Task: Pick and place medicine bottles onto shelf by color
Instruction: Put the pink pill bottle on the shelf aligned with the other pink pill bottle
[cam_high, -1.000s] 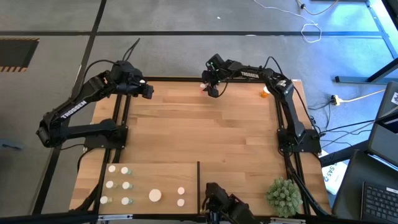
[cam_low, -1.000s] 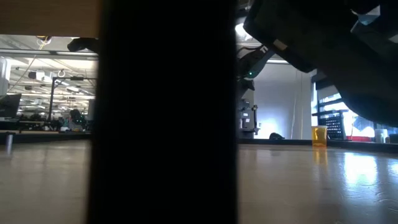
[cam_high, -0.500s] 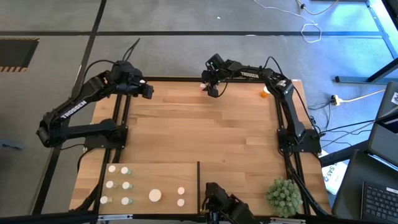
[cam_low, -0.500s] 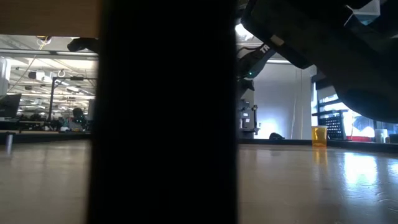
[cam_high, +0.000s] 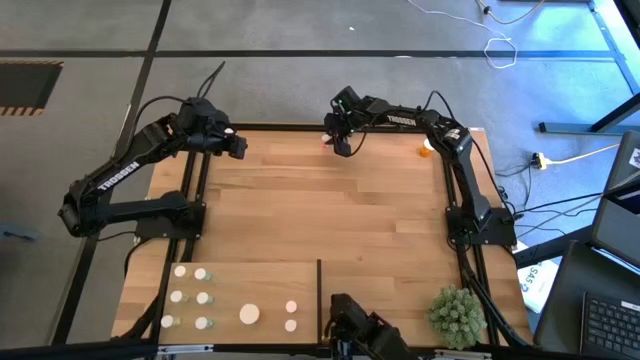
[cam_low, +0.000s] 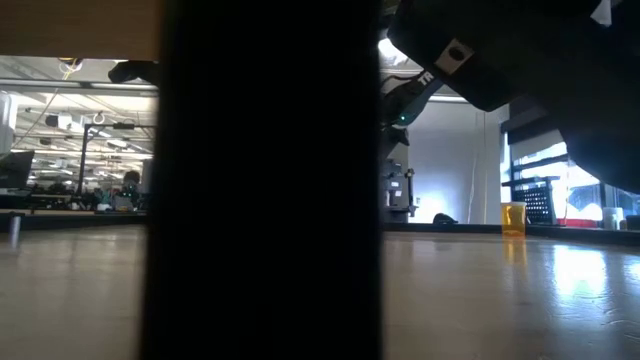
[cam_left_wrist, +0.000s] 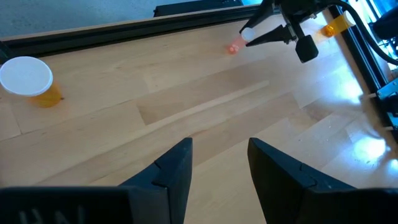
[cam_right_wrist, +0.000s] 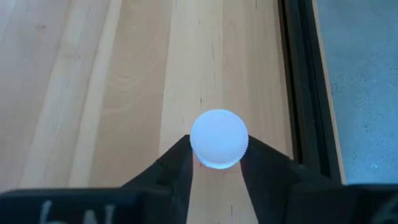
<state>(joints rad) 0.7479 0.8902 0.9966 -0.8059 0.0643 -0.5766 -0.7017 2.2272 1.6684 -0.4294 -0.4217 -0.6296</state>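
The right gripper (cam_right_wrist: 216, 163) is clamped on a pink-red bottle (cam_right_wrist: 218, 138) at the bench's (cam_high: 330, 210) far edge. The left gripper (cam_left_wrist: 219, 168) waits, fingers apart. 9 bottles already stand on the shelf (cam_high: 265, 285); at least 3 remain.

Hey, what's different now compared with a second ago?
The right tool has closed on the white-capped bottle at the table's far edge. Both arms, the left tool, the bottles on the shelf and the orange bottle at the far right corner stayed put.
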